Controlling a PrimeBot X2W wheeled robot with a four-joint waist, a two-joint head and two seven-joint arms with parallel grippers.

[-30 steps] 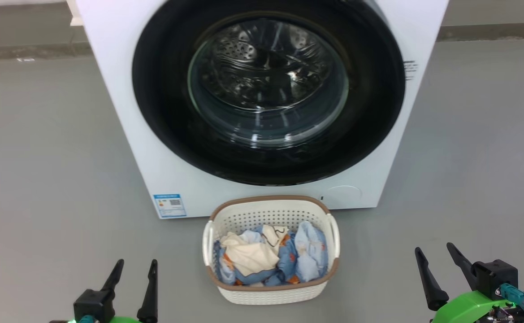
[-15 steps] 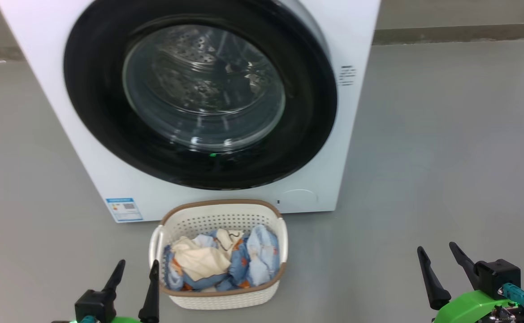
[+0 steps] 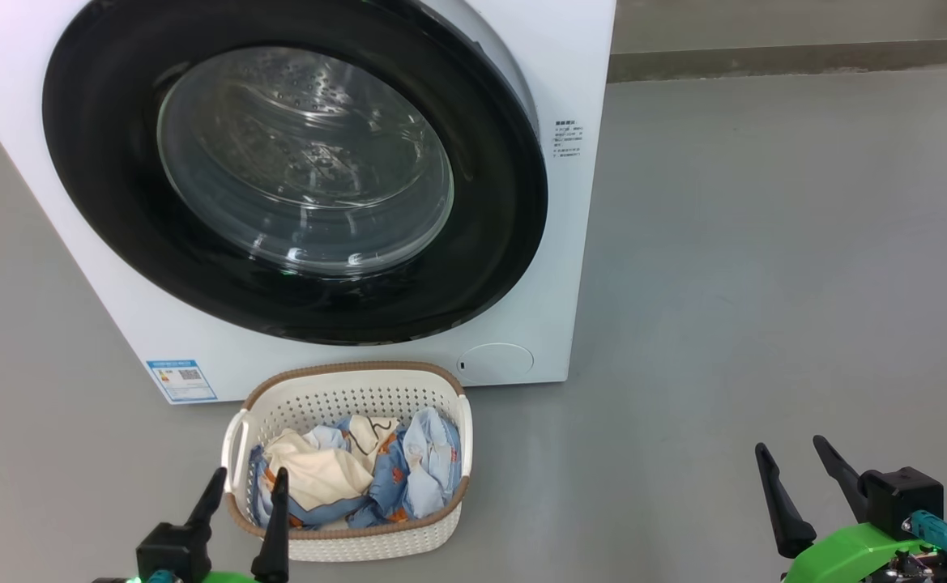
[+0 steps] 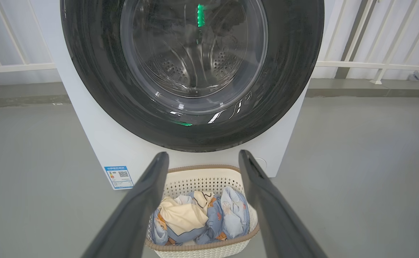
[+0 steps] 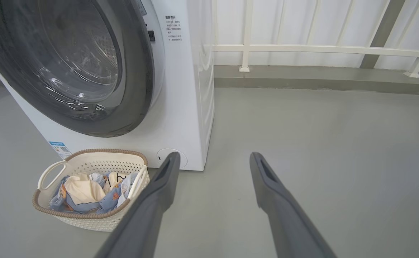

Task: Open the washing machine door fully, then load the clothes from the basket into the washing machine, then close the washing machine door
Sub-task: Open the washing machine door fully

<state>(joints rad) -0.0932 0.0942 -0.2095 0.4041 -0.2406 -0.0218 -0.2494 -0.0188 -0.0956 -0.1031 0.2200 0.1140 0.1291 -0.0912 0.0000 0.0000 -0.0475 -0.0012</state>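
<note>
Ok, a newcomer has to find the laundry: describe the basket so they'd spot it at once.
Find the big white washer with its round black door. On the grey floor just in front sits the basket: cream, perforated, brown-rimmed, holding blue and cream clothes.

Bright, even light; faint shadows on the floor (image 3: 765, 283). Green and white glints streak the washing machine door (image 4: 195, 53); wrist views bow outward.

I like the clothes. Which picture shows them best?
The left wrist view: the clothes lie near and centred. The head view shows them smaller, partly behind the left claw; the right wrist view, small at lower left.
</note>
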